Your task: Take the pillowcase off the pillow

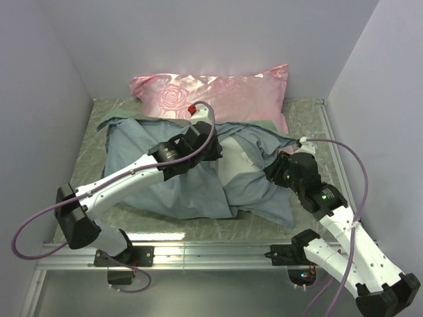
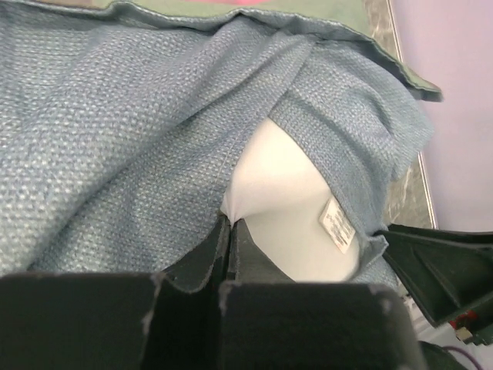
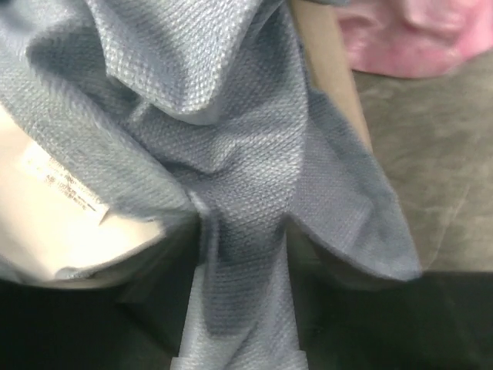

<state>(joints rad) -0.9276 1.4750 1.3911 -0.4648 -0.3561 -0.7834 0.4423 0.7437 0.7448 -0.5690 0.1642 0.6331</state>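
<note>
The pillowcase lies spread across the table with its grey-blue inside showing. The off-white pillow bulges out of its opening, with a small label on it. My left gripper is shut, pinching a bit of the pillow's white fabric. My right gripper sits at the pillowcase's right side. Its jaws stand apart with a fold of grey-blue cloth running between them. The pillow shows just left of that fold.
A shiny pink rose-patterned pillow lies against the back wall, touching the pillowcase's far edge. Grey walls close in on the left, back and right. Bare grey table shows at the right, and a metal rail runs along the front.
</note>
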